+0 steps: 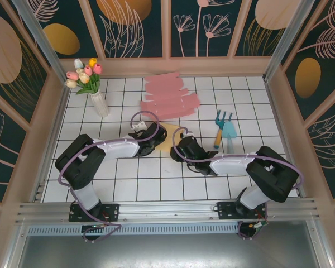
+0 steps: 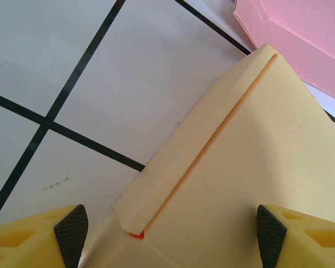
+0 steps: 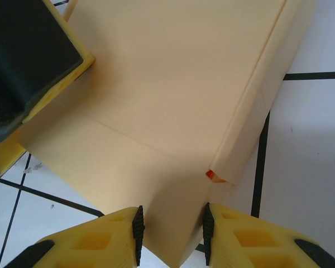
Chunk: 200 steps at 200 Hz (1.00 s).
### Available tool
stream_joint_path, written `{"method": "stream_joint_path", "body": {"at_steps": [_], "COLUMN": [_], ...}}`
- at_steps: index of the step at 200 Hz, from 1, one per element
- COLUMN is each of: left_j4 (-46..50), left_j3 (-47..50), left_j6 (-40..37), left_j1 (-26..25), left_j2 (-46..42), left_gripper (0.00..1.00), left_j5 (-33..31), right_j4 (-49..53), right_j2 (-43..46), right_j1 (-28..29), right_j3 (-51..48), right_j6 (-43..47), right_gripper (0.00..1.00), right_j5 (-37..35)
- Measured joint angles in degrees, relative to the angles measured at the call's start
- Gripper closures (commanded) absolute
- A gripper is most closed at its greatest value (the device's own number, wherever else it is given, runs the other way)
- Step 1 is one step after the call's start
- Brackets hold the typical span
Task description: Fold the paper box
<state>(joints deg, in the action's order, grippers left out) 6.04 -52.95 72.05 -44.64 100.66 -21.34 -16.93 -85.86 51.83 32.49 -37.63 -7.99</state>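
Observation:
The cream paper box (image 1: 166, 140) lies half-folded on the tiled table, between both arms. In the left wrist view the box (image 2: 257, 167) has a raised side flap (image 2: 195, 139) running diagonally, with a small orange spot at its lower end. My left gripper (image 2: 172, 237) stands open wide over the box, its pads (image 2: 72, 234) well apart and touching nothing. My right gripper (image 3: 172, 231) is part open over a folded corner of the box (image 3: 167, 100), the paper not pinched between both pads (image 3: 138, 231). In the top view the left gripper (image 1: 151, 142) and right gripper (image 1: 180, 149) flank the box.
Flat pink paper sheets (image 1: 168, 97) lie just behind the box, and their edge (image 2: 301, 39) is close to the left gripper. A white vase of tulips (image 1: 95, 92) stands at the back left. A toy rake and trowel (image 1: 224, 129) lie to the right. Patterned walls enclose the table.

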Motion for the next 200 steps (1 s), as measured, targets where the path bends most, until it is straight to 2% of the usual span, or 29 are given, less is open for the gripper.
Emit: {"method": "stream_joint_path", "body": {"at_steps": [200], "left_j4": [-0.1], "left_j3": [-0.3], "left_j6": [0.0], "left_j1": [0.0], "left_j2": [0.4], "left_gripper": [0.22], "left_j5": [-0.2], "right_j4": [-3.9], "right_j2": [-0.7], "right_j1": [0.0], "right_j3": [-2.2], "right_j6": [2.9], "right_gripper": [0.71], "right_j5": [-1.5]}}
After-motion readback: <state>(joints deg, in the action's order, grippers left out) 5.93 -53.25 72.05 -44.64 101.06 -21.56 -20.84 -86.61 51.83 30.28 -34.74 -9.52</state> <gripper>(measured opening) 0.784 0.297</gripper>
